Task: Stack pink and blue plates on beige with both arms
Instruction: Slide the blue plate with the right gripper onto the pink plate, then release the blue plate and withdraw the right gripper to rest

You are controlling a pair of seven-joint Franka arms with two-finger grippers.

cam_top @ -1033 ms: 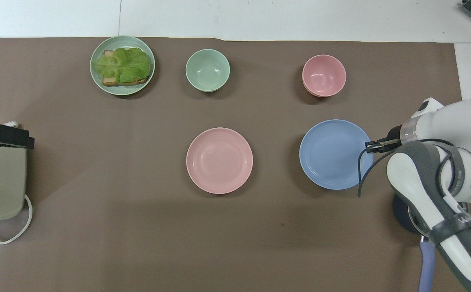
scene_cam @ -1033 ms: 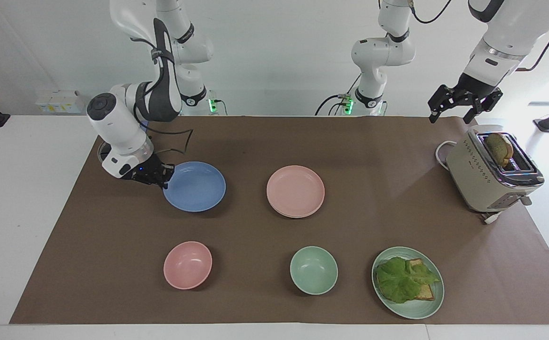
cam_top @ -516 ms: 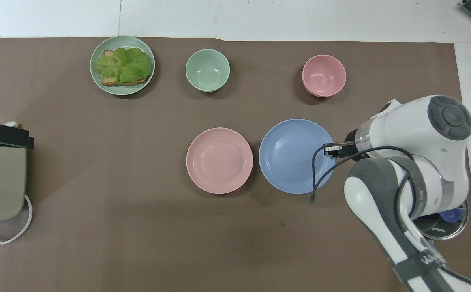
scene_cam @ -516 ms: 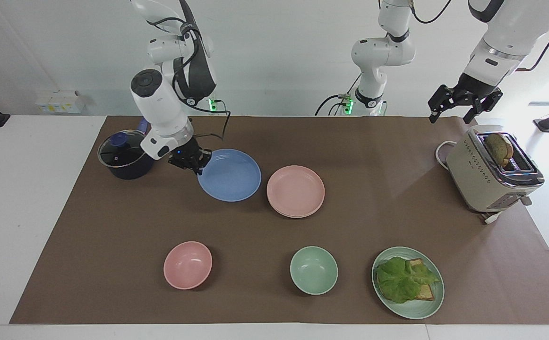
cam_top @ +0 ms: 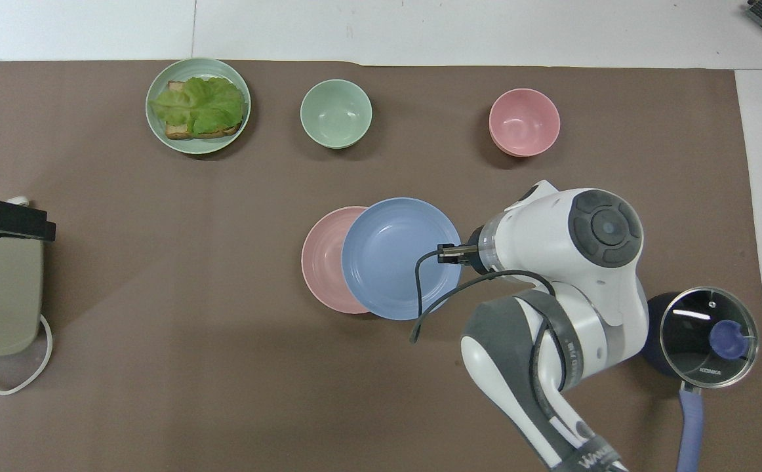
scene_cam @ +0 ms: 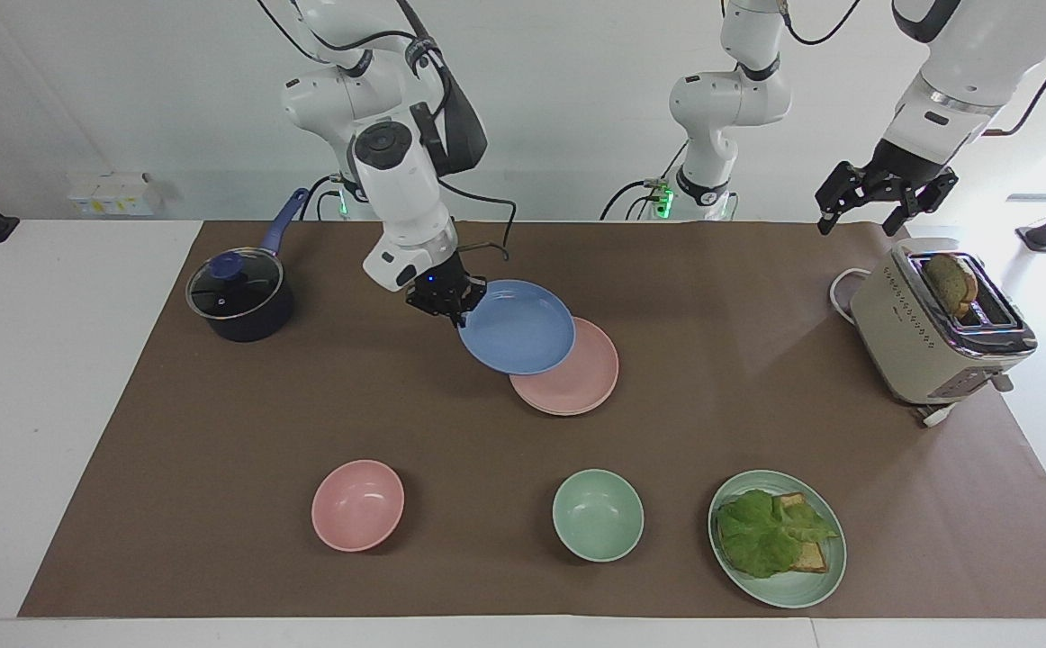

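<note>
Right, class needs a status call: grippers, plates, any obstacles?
Right gripper shut on blue plate, carried over pink plate. Left gripper open, waiting over toaster. Nothing in the way.

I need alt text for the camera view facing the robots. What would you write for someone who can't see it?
The right arm's claw grips a blue plate by its rim, carrying it partly over a pink plate on a brown table mat. The left arm waits, its claw open above a toaster.

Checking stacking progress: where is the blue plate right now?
The blue plate is held in the air by the right pincer, partly over the pink plate at mid-table.
</note>
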